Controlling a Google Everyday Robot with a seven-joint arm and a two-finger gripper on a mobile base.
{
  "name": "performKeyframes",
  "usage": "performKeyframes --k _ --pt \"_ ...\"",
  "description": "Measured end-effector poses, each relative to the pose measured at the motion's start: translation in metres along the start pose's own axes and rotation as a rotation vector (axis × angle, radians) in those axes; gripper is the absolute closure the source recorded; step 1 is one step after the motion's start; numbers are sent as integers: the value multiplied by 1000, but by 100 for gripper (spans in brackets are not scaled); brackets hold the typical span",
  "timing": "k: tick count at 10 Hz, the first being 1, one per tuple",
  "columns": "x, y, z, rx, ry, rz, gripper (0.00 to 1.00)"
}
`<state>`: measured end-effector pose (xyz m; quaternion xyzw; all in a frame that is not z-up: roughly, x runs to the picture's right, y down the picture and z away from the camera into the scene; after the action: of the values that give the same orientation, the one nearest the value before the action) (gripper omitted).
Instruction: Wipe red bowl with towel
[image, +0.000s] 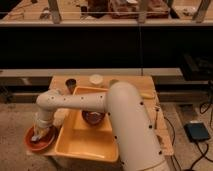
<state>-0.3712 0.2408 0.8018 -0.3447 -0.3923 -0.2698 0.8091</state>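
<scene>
The red bowl (34, 146) sits at the lower left, beside the table's left edge. My white arm reaches from the lower right across the tub and bends down into this bowl. The gripper (41, 131) points down inside the bowl, shut on the towel (36, 134). The towel shows as a small grey-blue patch pressed against the bowl's inside. The gripper body hides most of the cloth and the bowl's far side.
A yellow plastic tub (75, 145) stands right of the red bowl with a small dark bowl (93, 118) inside it. A dark cup (71, 83) and a white round lid (96, 79) stand at the back of the wooden table (150, 100). A black shelf front runs behind.
</scene>
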Motion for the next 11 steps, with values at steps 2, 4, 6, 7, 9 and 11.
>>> performKeyframes --k 2,4,6,7,9,11 --pt "3 2 2 12 2 11 80" --pt "3 2 2 7 6 8 80" --pt "4 3 2 6 7 8 80" --pt "4 3 2 5 8 9 80" --pt "4 3 2 5 8 9 80" --pt "4 3 2 5 8 9 80"
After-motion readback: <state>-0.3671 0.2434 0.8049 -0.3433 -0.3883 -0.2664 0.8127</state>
